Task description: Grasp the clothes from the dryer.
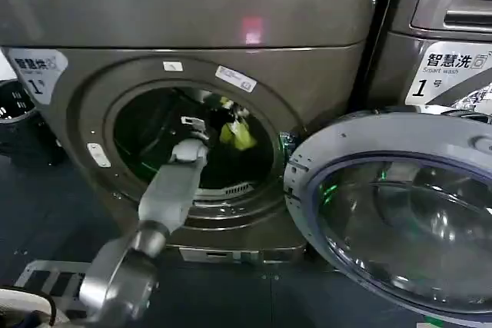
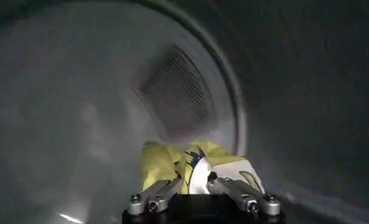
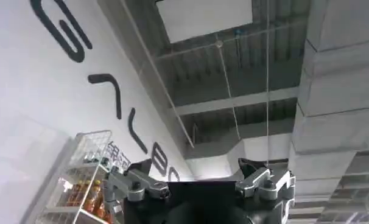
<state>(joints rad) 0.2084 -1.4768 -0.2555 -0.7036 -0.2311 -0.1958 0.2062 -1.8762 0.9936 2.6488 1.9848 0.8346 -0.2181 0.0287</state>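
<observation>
Left claw [image 2: 198,182] clamped shut (right claw [image 3: 203,182] spread, skyward)

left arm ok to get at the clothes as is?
Probably yes. The dryer door hangs open, the left gripper is already inside the drum, and its fingers sit around the clothes. Nothing blocks it.

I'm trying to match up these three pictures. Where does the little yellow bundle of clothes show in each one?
Head view: the clothes hang inside the dryer mouth, right of centre, at the left gripper.
Left wrist view: low centre, between the fingers.
Right wrist view: not in it; it faces the ceiling.
Shared landmark: the drum's inside.
</observation>
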